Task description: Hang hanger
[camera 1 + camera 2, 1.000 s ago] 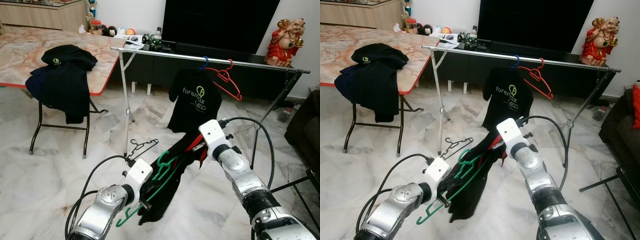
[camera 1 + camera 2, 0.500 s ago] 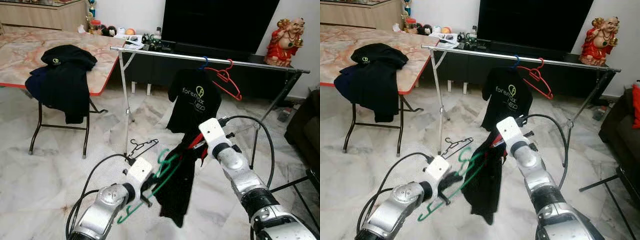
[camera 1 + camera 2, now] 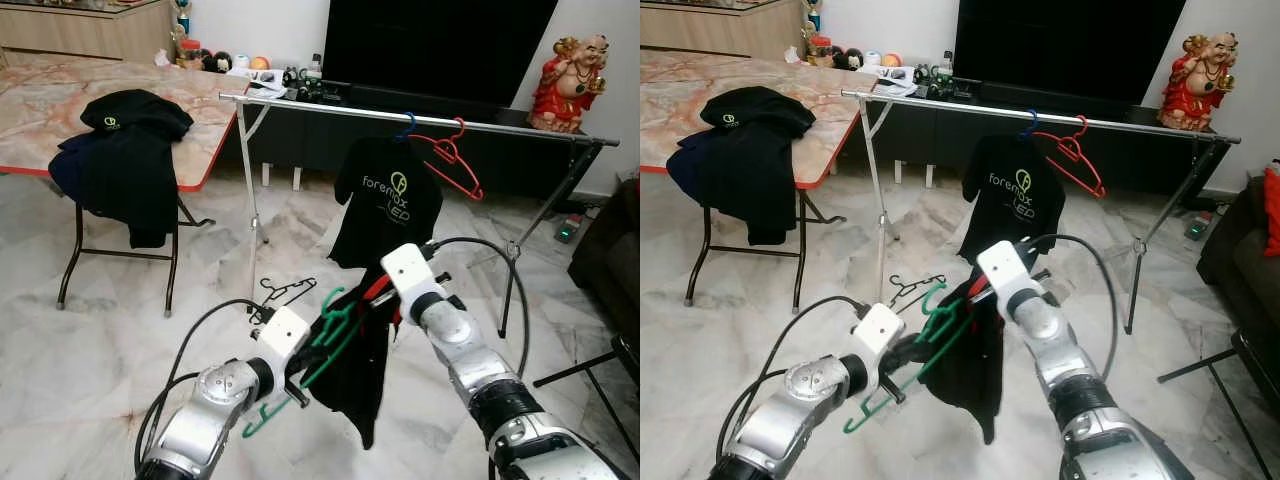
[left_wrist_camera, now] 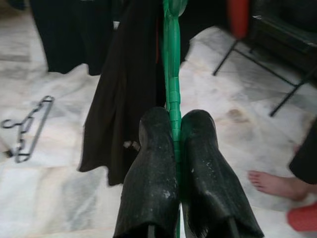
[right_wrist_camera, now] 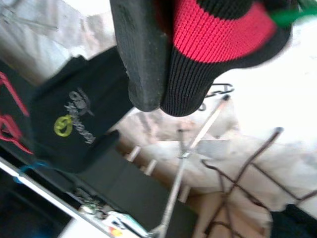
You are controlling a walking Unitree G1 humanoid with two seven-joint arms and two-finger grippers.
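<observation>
A green hanger [image 3: 335, 322] is clamped between the shut fingers of my left gripper [image 4: 177, 119], low in front of me. Its hook end points toward a black shirt [image 3: 360, 370] that hangs down beside it. My right gripper [image 3: 382, 294] is shut on the shirt's red-and-black ribbed collar [image 5: 218, 39]. One black finger [image 5: 141, 54] presses against that collar. Beyond them stands a metal clothes rail [image 3: 330, 106]. On it hang a black logo T-shirt [image 3: 388, 200] on a blue hanger and an empty red hanger [image 3: 455, 155].
A black wire hanger [image 3: 285, 292] lies on the marble floor by the rail's left leg. The folding table [image 3: 40, 90] at left carries dark clothes [image 3: 125, 150]. A TV cabinet and a red statue [image 3: 570, 80] stand behind the rail. A person's bare foot [image 4: 272, 183] is nearby.
The black shirt, earlier draped low toward the left arm, now hangs straight down. The right gripper has shifted slightly left.
</observation>
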